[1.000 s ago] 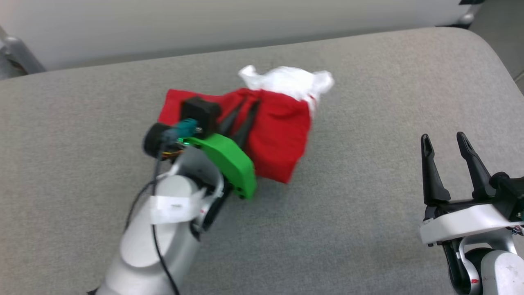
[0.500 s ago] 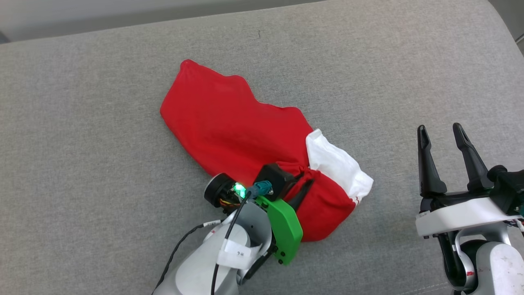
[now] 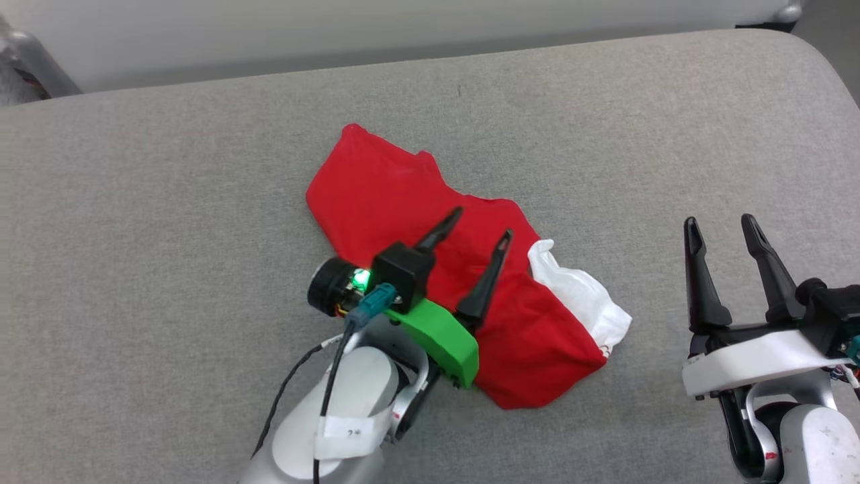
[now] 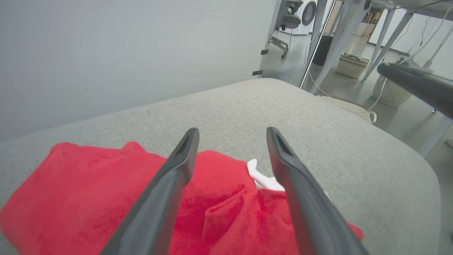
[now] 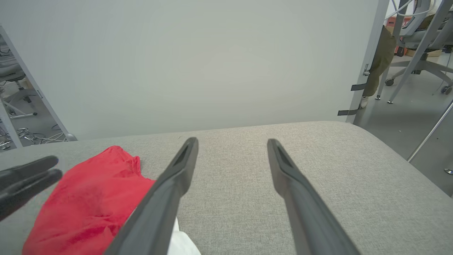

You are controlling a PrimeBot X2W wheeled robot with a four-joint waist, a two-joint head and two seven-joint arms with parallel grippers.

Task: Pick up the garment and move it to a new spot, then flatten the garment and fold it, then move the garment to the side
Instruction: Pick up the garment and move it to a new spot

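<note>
- Head view: the garment [image 3: 376,195] lies crumpled on the grey worktop [image 3: 134,235], red side up, with no lettering visible.
- Head view: its white sleeve [image 3: 578,302] sticks out at the garment's right edge, lying on the worktop.
- Head view: the left tool [image 3: 482,225] is over the middle of the garment, fingers spread apart with nothing between them. The fingers do not touch the cloth.
- Head view: the right tool [image 3: 719,225] is well apart from the garment, to its right, above bare worktop. Its fingers are spread apart and hold nothing.
- Left wrist view: the left tool [image 4: 232,131] has both fingers reaching across the garment [image 4: 88,184], with a wide gap between them.
- Left wrist view: a raised fold of red cloth sits in that gap, and the white sleeve [image 4: 263,180] shows just beyond it, beside the right-hand finger.
- Left wrist view: grey worktop [image 4: 354,159] extends beyond the garment up to a plain grey wall [image 4: 124,53].
- Right wrist view: the right tool [image 5: 231,141] has its fingers apart over bare worktop [image 5: 336,177], to the right of the garment [image 5: 88,198].
- Right wrist view: the white sleeve [image 5: 180,244] shows at the bottom edge, beside the garment's red cloth.
- Right wrist view: the left tool [image 5: 58,167] enters from the left edge, above the garment's near-left part.
</note>
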